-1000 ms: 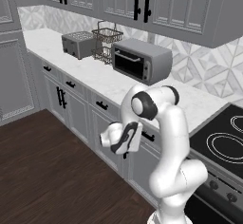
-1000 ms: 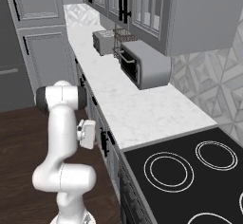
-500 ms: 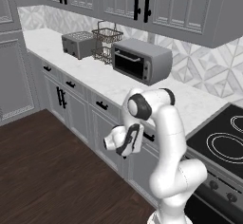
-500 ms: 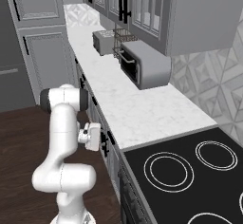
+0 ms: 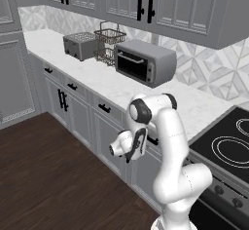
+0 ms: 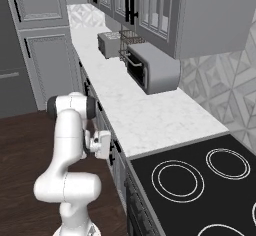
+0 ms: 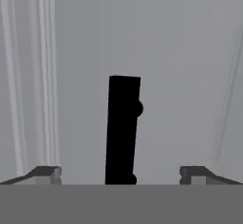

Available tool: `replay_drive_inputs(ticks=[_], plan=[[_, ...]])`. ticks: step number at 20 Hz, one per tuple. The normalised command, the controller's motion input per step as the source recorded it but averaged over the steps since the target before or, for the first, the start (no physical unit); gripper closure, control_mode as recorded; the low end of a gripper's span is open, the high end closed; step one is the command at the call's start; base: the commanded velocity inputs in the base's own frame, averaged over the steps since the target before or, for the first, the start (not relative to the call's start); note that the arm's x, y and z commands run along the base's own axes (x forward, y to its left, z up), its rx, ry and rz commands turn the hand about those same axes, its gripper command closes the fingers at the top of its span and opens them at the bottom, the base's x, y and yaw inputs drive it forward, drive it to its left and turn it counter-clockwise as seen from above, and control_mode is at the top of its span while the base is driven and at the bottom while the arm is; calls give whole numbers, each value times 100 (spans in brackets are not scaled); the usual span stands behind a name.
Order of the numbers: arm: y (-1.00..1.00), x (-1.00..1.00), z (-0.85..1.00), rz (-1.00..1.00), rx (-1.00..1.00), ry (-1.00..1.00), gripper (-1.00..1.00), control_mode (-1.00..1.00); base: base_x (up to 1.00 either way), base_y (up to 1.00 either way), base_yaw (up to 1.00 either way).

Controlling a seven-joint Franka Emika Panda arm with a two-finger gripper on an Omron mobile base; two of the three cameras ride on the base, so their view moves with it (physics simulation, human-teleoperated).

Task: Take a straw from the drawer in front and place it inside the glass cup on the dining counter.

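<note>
You are looking at the white arm folding down in front of the run of grey framed-panel cabinets, with its two-finger gripper facing a cabinet front just under the white grey-veined marble worktop. In the hand view the two small dark fingertips are standing wide apart at the bottom corners, and nothing is sitting between them. A black bar handle is running up the middle of that view, between the two tips, set against a flat grey panel front with framing grooves along both sides; this is the wide grey drawer, and it is sitting shut. The handle is lying close ahead of the tips, though you cannot tell from the pictures whether they are touching it.

In the left base view the hand is hanging just beside the cabinet fronts, below the worktop edge and beside the black cooktop with its white ring burners. In the right base view the same hand is pressing in close to the drawer fronts at the corner where the worktop meets the cooktop.

On the worktop, a grey toaster oven with a dark glass door is standing against the patterned backsplash, with a wire basket rack and a grey toaster further along.
</note>
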Motion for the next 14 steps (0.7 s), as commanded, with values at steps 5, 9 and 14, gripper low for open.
replay_drive_inputs(ticks=[5, 9, 14], plan=[[0, 54, -35, 7, 0, 1, -100, -100, 0, 0, 0], [0, 38, -34, 3, 0, 3, -100, -100, 0, 0, 0], [-11, 2, -3, 0, 0, 0, 100, -100, 0, 0, 0]])
